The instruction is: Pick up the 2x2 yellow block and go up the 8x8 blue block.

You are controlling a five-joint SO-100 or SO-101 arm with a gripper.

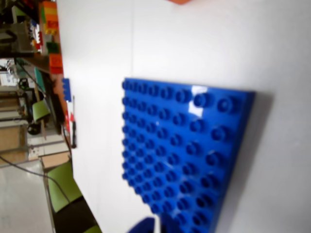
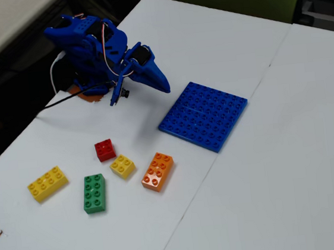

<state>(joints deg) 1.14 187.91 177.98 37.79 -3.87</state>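
In the fixed view, the small yellow brick (image 2: 122, 165) is seen lying on the white table (image 2: 268, 180), well apart from the gripper (image 2: 164, 84), which is held above the table near the blue baseplate's (image 2: 203, 115) left corner. Relative to the baseplate, the brick lies to the lower left, between a red brick (image 2: 104, 149) and an orange brick (image 2: 157, 171). Nothing is held by the gripper; whether its jaws are parted cannot be told. The baseplate (image 1: 184, 150) fills only part of the wrist view.

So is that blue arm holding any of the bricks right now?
No, nothing is held. The gripper hangs in the air with nothing between its fingers, and the 2x2 yellow block lies untouched on the table, apart from the 8x8 blue block.
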